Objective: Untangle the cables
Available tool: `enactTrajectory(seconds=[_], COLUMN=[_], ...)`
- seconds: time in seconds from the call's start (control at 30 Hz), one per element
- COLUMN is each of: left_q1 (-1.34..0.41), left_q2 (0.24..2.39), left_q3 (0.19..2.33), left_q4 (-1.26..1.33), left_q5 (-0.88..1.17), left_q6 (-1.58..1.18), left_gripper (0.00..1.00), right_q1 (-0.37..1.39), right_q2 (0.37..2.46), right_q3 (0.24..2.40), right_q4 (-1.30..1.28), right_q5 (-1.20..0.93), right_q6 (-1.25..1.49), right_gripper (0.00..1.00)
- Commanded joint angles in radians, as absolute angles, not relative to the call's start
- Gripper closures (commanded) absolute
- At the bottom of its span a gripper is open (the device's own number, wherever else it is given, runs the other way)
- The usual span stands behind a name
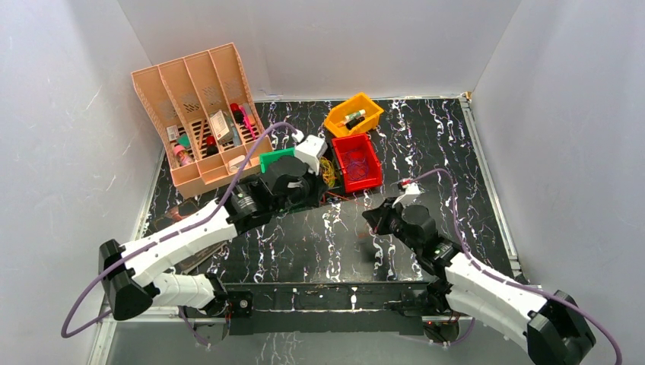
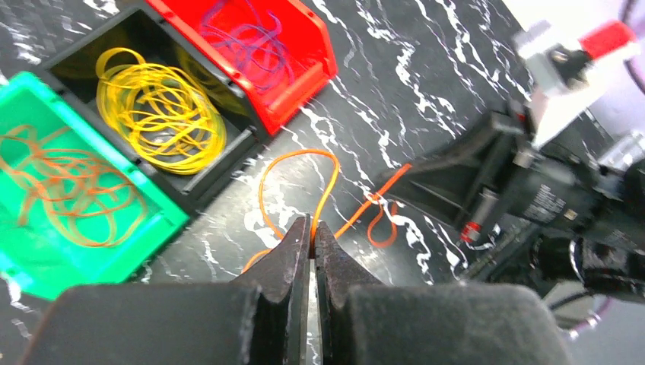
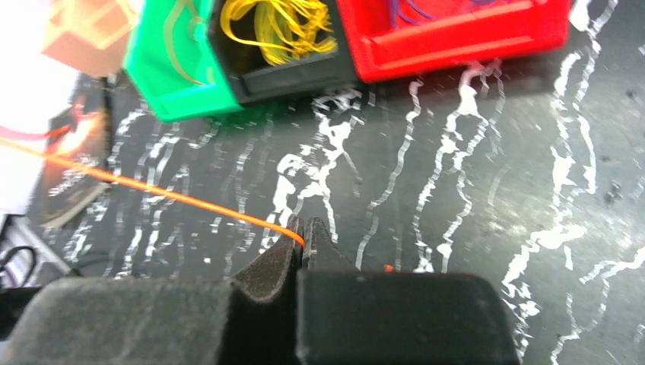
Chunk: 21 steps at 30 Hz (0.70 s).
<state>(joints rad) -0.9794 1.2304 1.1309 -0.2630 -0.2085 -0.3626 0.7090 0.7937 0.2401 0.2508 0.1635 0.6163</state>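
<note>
black marbled table [image 1: 327, 243] | left claw [image 2: 312, 224] raised, clamped on orange cable [image 3: 152, 189] | right claw [image 3: 303, 226] low, clamped on orange cable

Left gripper [image 2: 312, 228]: jaws pressed together, pinching the orange cable [image 2: 304, 153]. One loop of it hangs in the air just past the tips. A strand runs right to the right gripper [image 2: 392, 190]. Beyond, side by side:
- green bin [image 2: 38, 262], holding orange loops [image 2: 68, 182]
- black bin [image 2: 213, 179], holding yellow loops [image 2: 163, 114]
- red bin [image 2: 297, 99], holding purplish strands [image 2: 251, 38]
</note>
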Motion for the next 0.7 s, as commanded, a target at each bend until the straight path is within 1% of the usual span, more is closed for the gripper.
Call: enactTrajectory(seconds=[0.0,0.2,0.33,0.37,0.4,0.5,0.53,0.57,0.6,0.67], left_q1=[-0.931,-0.869,-0.852,-0.848,-0.847,-0.842,-0.842,-0.841,-0.84,-0.837], left_q2=[1.139,1.118,1.126,1.125,1.126,1.132,1.136,1.14,1.144,1.15], left_q3=[1.205,1.239,1.252,1.252,1.253,1.263,1.267,1.273,1.275,1.289], left_q4=[-0.345,-0.403,-0.428,-0.428,-0.428,-0.424,-0.423,-0.421,-0.419,-0.415], left_q5=[-0.401,-0.449,-0.47,-0.467,-0.465,-0.448,-0.445,-0.441,-0.439,-0.439], left_q6=[-0.304,-0.258,-0.235,-0.233,-0.232,-0.23,-0.229,-0.227,-0.223,-0.215], left_gripper=[1.0,1.0,1.0,1.0,1.0,1.0,1.0,1.0,1.0,1.0], right_q1=[0.71,0.71,0.71,0.709,0.709,0.71,0.709,0.709,0.709,0.709], right_q2=[0.716,0.631,0.573,0.561,0.55,0.519,0.513,0.508,0.504,0.501], right_q3=[0.238,0.261,0.28,0.288,0.295,0.319,0.328,0.334,0.354,0.389], right_q4=[0.121,0.01,0.0,0.004,0.018,0.06,0.066,0.067,0.065,0.05], right_q5=[0.224,0.23,0.192,0.169,0.137,0.028,-0.001,-0.024,-0.046,-0.066], right_q6=[0.641,0.646,0.626,0.614,0.597,0.535,0.513,0.494,0.477,0.45], right_gripper=[1.0,1.0,1.0,0.98,0.95,0.81,0.76,0.68,0.62,0.52])
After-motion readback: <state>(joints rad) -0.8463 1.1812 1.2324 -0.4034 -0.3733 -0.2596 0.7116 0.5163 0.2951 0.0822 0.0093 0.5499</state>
